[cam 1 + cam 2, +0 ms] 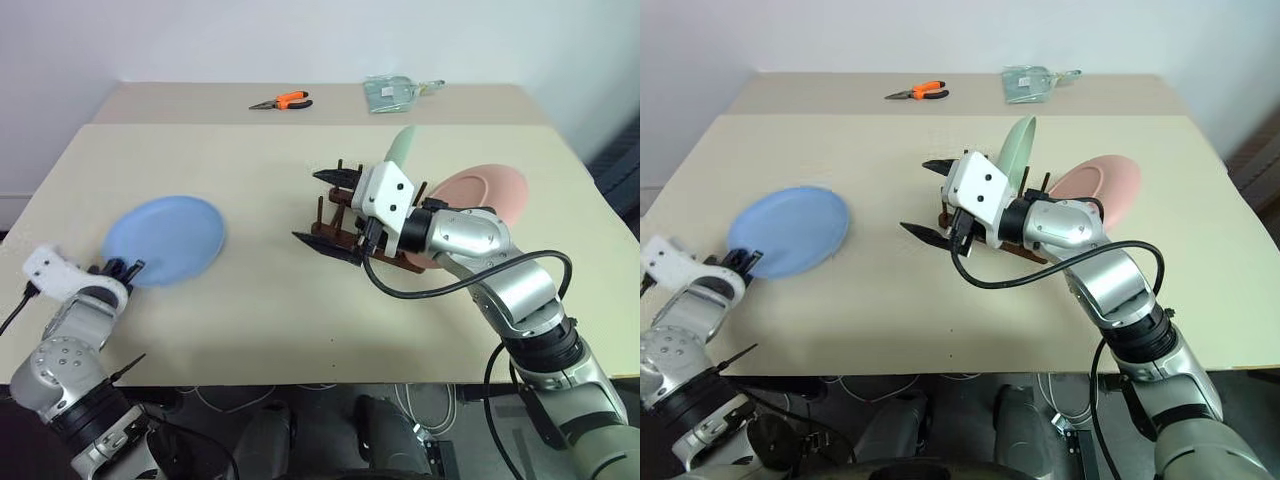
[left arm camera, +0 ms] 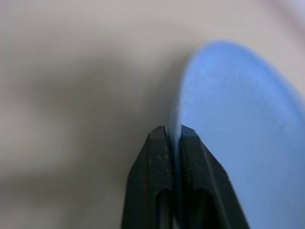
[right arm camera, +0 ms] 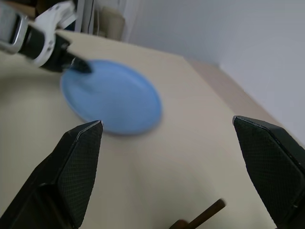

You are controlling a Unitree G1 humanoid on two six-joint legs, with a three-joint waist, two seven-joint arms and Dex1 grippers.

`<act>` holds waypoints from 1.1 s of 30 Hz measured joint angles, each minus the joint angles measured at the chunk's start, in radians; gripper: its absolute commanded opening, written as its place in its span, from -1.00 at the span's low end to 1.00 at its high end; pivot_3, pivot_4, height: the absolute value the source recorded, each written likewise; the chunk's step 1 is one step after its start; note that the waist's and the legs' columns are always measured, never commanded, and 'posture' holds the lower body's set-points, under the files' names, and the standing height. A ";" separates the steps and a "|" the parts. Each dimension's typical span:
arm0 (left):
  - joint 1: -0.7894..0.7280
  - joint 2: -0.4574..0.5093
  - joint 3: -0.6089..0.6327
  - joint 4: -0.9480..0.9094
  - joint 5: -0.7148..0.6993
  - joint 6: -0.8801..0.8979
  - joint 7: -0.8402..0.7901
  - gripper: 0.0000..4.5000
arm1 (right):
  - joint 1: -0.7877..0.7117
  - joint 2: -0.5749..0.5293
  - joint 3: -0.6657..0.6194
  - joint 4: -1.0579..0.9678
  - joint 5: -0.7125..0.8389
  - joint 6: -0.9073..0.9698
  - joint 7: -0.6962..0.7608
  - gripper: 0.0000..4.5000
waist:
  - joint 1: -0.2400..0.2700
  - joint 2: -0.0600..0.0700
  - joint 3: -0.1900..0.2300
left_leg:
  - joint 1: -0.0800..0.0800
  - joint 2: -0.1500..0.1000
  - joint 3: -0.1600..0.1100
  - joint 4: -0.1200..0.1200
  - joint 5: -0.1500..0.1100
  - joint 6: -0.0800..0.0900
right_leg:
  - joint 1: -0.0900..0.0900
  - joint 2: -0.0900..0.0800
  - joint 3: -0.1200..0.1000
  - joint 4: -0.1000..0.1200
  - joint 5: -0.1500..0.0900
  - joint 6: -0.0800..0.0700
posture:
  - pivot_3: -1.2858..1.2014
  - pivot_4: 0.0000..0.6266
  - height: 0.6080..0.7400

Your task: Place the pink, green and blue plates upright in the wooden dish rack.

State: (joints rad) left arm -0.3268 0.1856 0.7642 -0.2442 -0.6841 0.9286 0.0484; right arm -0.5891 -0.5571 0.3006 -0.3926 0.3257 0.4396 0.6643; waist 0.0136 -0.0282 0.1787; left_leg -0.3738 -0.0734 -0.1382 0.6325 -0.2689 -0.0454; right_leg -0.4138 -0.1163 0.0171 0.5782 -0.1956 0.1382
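The left end effector (image 2: 174, 131) is clamped on the blue plate's (image 1: 165, 238) near rim. The right end effector (image 1: 325, 208), fingers wide apart, hovers before the wooden dish rack (image 1: 338, 235) holding the green plate (image 1: 1017, 150); the pink plate (image 1: 485, 195) lies behind it.

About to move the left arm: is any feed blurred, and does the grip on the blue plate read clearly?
Left eye view: blue plate smeared. Left wrist view: table soft, yet left gripper visibly shut on the plate's rim. Right wrist view: fingers sharp.
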 measured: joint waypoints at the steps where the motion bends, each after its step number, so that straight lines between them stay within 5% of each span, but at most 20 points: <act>1: -0.004 -0.003 -0.029 -0.015 -0.010 -0.024 -0.027 -0.96 | 0.020 -0.010 0.000 -0.006 -0.006 0.002 0.007 1.00 | -0.001 0.000 0.000 | 0.000 0.000 0.000 0.000 0.000 0.000 | 0.000 0.000 0.000 0.000 0.000 0.000 | 0.03 -0.52 1.00; 9: -0.054 0.043 -0.238 -0.119 -0.044 -0.136 -0.162 -0.96 | 0.055 -0.016 -0.003 -0.007 -0.139 -0.073 -0.005 1.00 | -0.009 0.000 0.000 | 0.000 0.001 0.002 -0.001 0.000 0.000 | -0.002 0.001 0.001 0.001 0.000 -0.001 | 0.03 -0.52 1.00; 20: -0.340 0.117 -0.428 -0.117 0.025 -0.191 -0.138 -0.96 | -0.149 0.074 0.156 0.189 -0.527 -0.400 -0.031 1.00 | -0.010 -0.001 0.001 | 0.000 0.001 0.002 -0.002 0.003 -0.004 | -0.002 0.001 0.001 0.000 0.001 -0.001 | 0.03 -0.52 1.00; 23: -0.354 0.116 -0.444 -0.117 0.027 -0.190 -0.125 -1.00 | -0.151 0.100 0.174 0.217 -0.601 -0.445 -0.045 0.64 | -0.012 -0.001 0.001 | 0.000 0.001 0.002 -0.002 0.003 -0.004 | -0.002 0.001 0.001 0.001 0.001 -0.001 | 0.03 -0.52 1.00; 30: -0.341 0.118 -0.447 -0.118 0.003 -0.168 -0.116 -1.00 | -0.169 0.105 0.182 0.290 -0.799 -0.505 -0.130 -0.97 | -0.023 -0.001 0.001 | 0.000 0.001 0.001 -0.002 0.003 -0.004 | -0.002 0.002 0.001 0.001 0.001 -0.001 | 0.03 -0.52 1.00; 33: -0.334 0.119 -0.436 -0.119 -0.007 -0.168 -0.115 -1.00 | -0.171 0.112 0.178 0.295 -0.826 -0.511 -0.138 -0.97 | -0.027 -0.001 0.001 | 0.001 0.001 0.001 -0.002 0.003 -0.005 | -0.002 0.002 0.001 0.002 0.001 -0.001 | 0.03 -0.52 1.00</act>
State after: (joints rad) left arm -0.6607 0.3049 0.3286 -0.3632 -0.6913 0.7604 -0.0669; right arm -0.7597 -0.4449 0.4788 -0.0975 -0.5003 -0.0711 0.5260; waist -0.0130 -0.0289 0.1798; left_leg -0.3732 -0.0724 -0.1374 0.6303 -0.2658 -0.0501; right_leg -0.4159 -0.1141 0.0183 0.5798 -0.1946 0.1370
